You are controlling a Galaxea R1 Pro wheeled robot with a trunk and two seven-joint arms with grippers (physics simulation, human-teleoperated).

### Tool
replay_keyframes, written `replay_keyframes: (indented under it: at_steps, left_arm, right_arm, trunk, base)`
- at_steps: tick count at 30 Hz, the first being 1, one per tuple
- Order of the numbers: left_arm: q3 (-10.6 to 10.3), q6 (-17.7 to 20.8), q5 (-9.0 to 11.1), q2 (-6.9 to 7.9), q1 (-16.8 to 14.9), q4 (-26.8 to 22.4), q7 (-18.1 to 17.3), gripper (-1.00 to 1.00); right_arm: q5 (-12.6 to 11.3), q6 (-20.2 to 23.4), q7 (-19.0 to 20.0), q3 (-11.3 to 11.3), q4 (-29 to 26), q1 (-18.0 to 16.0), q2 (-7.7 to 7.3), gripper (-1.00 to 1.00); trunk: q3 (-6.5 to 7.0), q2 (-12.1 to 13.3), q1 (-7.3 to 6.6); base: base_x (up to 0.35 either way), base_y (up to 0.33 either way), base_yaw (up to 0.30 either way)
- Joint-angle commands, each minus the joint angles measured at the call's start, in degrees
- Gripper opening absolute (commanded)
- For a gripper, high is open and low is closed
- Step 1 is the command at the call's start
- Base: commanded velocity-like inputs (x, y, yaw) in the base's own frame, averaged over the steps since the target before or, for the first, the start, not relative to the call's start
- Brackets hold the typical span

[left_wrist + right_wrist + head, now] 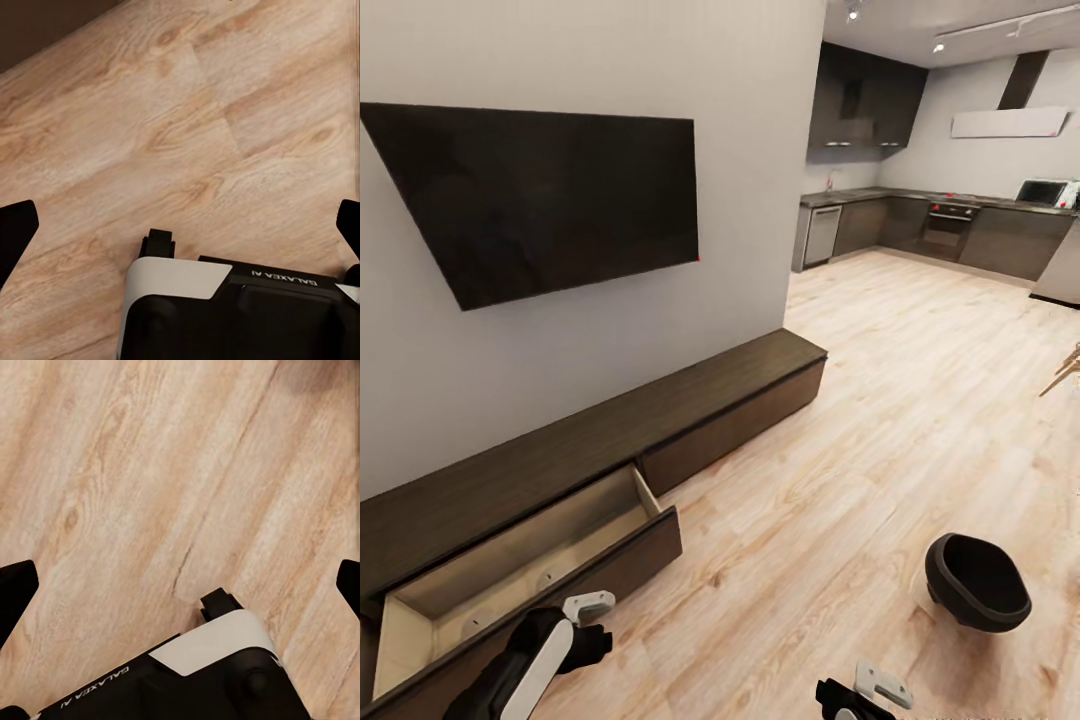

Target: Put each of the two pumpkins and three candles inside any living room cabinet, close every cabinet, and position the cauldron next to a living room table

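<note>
Fingertips of my left gripper point(180, 225) stand wide apart in the left wrist view, one dark tip at each edge, released and holding nothing. Between them I see the pale plank wood floor point(187, 112) and the robot's own black-and-white base shell point(225, 300).

Right wrist view: my right gripper point(180, 585) is likewise spread and empty, with the same plank floor under it and a dim shadow at one corner.

Head view: my left gripper point(585, 625) hangs just in front of the long low dark-brown wooden cabinet point(690, 400), beside its one pulled-out drawer point(520, 560) with a pale beige interior. I cannot make out any contents from this angle. The small round matte-black cauldron point(975, 582) stands on the floor just ahead of my right gripper point(860, 695), well apart from the cabinet. A wooden leg, perhaps furniture, shows farther off on the cauldron's side.

Procedure, as I judge it: shut the open drawer with a flat, square push on its dark front, keeping the fingers off its edges. Then take the cauldron by its rim, one finger inside, and lift it level.

Beyond both grippers, a black wall-mounted television point(540, 200) hangs on the grey wall over the cabinet. The plank floor runs on to a kitchen with grey cupboards point(950, 225).
</note>
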Motion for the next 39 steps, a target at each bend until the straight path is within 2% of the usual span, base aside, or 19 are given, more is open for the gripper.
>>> replay_keyframes:
  at_steps: [1, 5, 14, 39]
  left_arm:
    - [-0.2, 0.1, 0.6, 0.01, 0.0, -0.1, 0.6, 1.00]
    - [-0.2, 0.1, 0.6, -0.08, 0.0, -0.1, 0.6, 1.00]
    - [-0.1, 0.0, 0.5, -1.60, -0.1, -0.2, 0.6, 1.00]
    - [-0.1, 0.0, 0.6, -1.89, 0.0, -0.2, 0.7, 1.00]
  right_arm:
    - [-0.2, 0.1, -0.4, 0.2, -0.1, -0.1, -0.09, 1.00]
    - [-0.3, -1.1, -0.4, 0.3, -0.1, -0.1, -0.06, 1.00]
    - [-0.4, -1.9, -0.4, 0.3, 0.0, -0.1, -0.02, 1.00]
    - [-0.3, -2.0, -0.4, 0.3, 0.0, -0.1, 0.01, 1.00]
  trunk:
    - [0.03, 0.0, 0.00]
    - [0.36, 0.0, 0.00]
    - [1.11, 0.0, 0.00]
    - [3.17, 0.0, 0.00]
  base:
    - [0.000, 0.000, -0.185]
    - [0.000, 0.000, -0.187]
    - [0.000, 0.000, -0.188]
    - [0.000, 0.000, -0.185]
